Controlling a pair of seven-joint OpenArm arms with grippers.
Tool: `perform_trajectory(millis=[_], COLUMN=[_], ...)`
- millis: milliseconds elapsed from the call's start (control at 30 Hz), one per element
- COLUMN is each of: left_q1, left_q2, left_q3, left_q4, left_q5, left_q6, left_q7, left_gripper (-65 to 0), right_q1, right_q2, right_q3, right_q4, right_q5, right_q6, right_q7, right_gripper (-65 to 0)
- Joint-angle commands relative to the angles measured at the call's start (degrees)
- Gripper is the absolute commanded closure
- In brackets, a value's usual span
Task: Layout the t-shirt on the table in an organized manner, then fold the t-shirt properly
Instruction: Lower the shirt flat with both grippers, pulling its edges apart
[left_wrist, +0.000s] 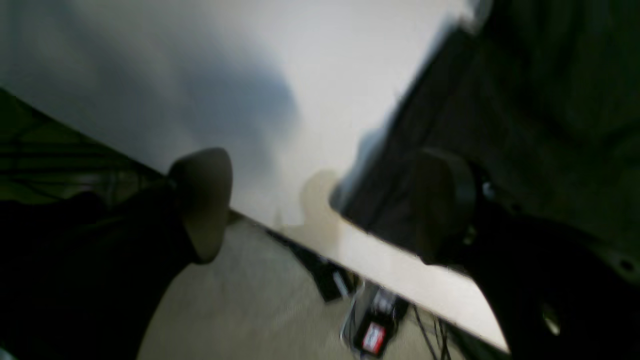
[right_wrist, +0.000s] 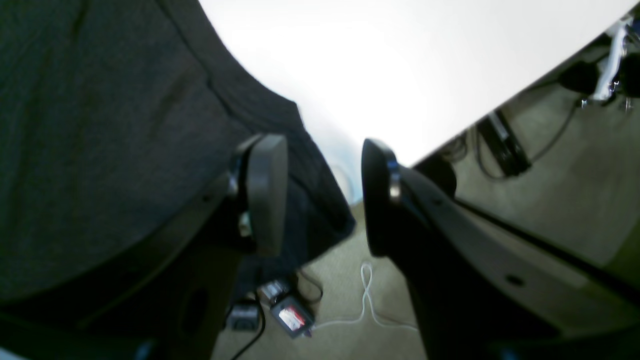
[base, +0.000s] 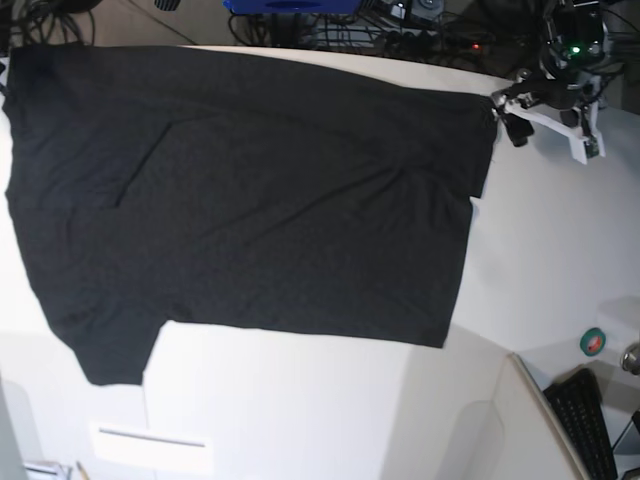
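Note:
The black t-shirt (base: 250, 190) lies spread flat across the off-white table (base: 560, 250), plain side up, one sleeve (base: 110, 345) toward the near left. At the shirt's far right corner my left gripper (base: 503, 108) stands open. In the left wrist view its fingers (left_wrist: 202, 200) are wide apart with bare table (left_wrist: 300, 75) between them, and the shirt (left_wrist: 525, 125) lies behind the right one. My right gripper (right_wrist: 322, 197) is open too. The shirt (right_wrist: 100, 150) lies by its left finger (right_wrist: 267, 195), a corner (right_wrist: 330, 220) drooping over the table (right_wrist: 400, 65) edge between the jaws, ungripped.
A green tape roll (base: 593, 342) and a black keyboard (base: 585, 420) sit at the near right. A white label (base: 150, 440) lies at the near left. Cables and gear (base: 400, 20) crowd beyond the far edge. Below the edge are floor cables and a power adapter (right_wrist: 292, 315).

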Motion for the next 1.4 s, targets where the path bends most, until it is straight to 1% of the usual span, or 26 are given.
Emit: perform_trajectory(millis=[0, 33, 67, 100, 133, 200, 267, 367, 433, 533, 600, 700, 767, 800, 867, 900, 933, 1033, 1067, 1133, 1233, 1267, 1367], left_q1=[0.06, -0.20, -0.56, -1.96, -3.55, -5.92, -8.29, -10.93, -11.37, -11.46, -11.46, -11.11, -11.02, -11.02, -11.02, -11.02, -11.02, -11.11, -11.11, -11.11, -11.11, -11.11, -11.28], left_q2=[-0.23, -0.05, -0.05, -0.05, -0.05, -0.05, -0.05, 0.04, -0.05, -0.32, -0.40, -0.49, -0.49, -0.49, -0.49, -0.49, -0.49, -0.40, -0.40, -0.40, -0.40, -0.40, -0.23], left_q3=[-1.24, -1.76, -1.50, -0.97, -0.09, 1.67, 3.25, 3.51, 3.78, 3.42, 3.42, 3.34, 3.34, 3.34, 3.34, 3.34, 3.34, 3.34, 3.34, 3.34, 3.34, 3.34, 3.34], left_q4=[2.08, 2.70, 2.96, 2.96, 2.52, 1.47, 1.11, 0.85, 0.85, 0.94, 0.94, 0.85, 0.85, 0.85, 0.85, 0.85, 0.85, 0.85, 0.85, 0.85, 0.76, 0.76, 0.76], left_q5=[-0.01, -0.01, -0.01, -0.09, -0.09, -0.09, -0.09, -0.09, -0.01, -0.01, 0.26, 0.43, 0.43, 0.43, 0.43, 0.43, 0.43, 0.43, 0.43, 0.34, 0.43, 0.52, 0.52], left_q6=[-0.43, -0.43, -0.43, -0.52, -0.52, -0.52, -0.52, -0.52, -0.52, -0.52, -0.52, -0.52, -0.52, -0.52, -0.52, -0.52, -0.52, -0.52, -0.52, -0.52, -0.52, -0.52, -0.52], left_q7=[-1.19, -1.19, -1.19, -1.19, -1.19, -1.01, 1.36, 5.06, 5.85, 5.93, 5.93, 5.93, 5.93, 5.93, 5.93, 5.93, 5.93, 5.93, 5.93, 5.93, 5.93, 5.93, 6.02], left_gripper=[-52.5, -52.3, -52.0, -50.0, -44.3, -25.7, 0.0, 0.0, 0.0, 0.0, 0.0, 0.0, 0.0, 0.0, 0.0, 0.0, 0.0, 0.0, 0.0, 0.0, 0.0, 0.0, 0.0], right_q1=[0.96, 2.37, 3.77, 5.71, 7.82, 11.86, 18.01, 27.86, 33.75, 39.73, 42.01, 43.42, 43.24, 43.16, 41.66, 41.13, 40.87, 40.61, 40.17, 39.64, 38.15, 37.88, 37.44], right_q2=[1.22, 1.31, 2.19, 3.60, 5.18, 9.40, 13.62, 19.51, 22.68, 26.63, 28.13, 28.92, 28.83, 28.65, 28.30, 28.04, 27.51, 26.72, 26.63, 26.46, 25.14, 25.14, 25.05], right_q3=[0.13, 0.13, 0.04, -0.84, -3.21, -7.78, -11.56, -15.08, -16.84, -21.76, -26.25, -31.96, -33.63, -34.25, -35.30, -35.83, -36.36, -37.41, -37.32, -37.32, -37.32, -37.32, -36.88], right_q4=[2.10, 2.45, 2.45, 1.92, 0.17, -5.64, -14.08, -29.55, -40.36, -55.57, -63.48, -72.19, -74.12, -74.73, -74.82, -74.65, -74.65, -74.65, -74.56, -73.33, -69.20, -68.05, -64.89], right_q5=[0.50, 0.50, 0.41, 0.32, 0.15, 0.15, 0.15, 0.06, 0.06, -0.03, -0.03, -0.03, -0.03, -0.03, -0.03, -0.03, -0.03, -0.03, 0.06, 0.06, 0.06, 0.06, 0.32], right_q6=[0.11, 0.11, 0.11, 0.11, 0.11, 0.11, 0.11, 0.11, 0.11, -0.24, -0.24, -0.33, -0.51, -1.47, -4.99, -6.04, -6.57, -6.48, -6.48, -6.48, -6.40, -6.40, -6.40], right_q7=[1.13, 1.13, 1.13, 1.13, 1.13, 1.31, 1.57, 1.84, 3.95, 13.18, 19.86, 28.56, 31.46, 32.43, 33.13, 33.13, 33.13, 33.13, 33.13, 33.13, 32.60, 32.60, 31.64], right_gripper=[-24.3, -24.3, -24.5, -24.5, -25.7, -28.4, -30.3, -33.6, -34.5, -34.7, -34.7, -34.7, -34.7, -34.7, -34.7, -34.7, -34.7, -33.6, -31.2, -20.9, -1.7, 0.0, 0.0])
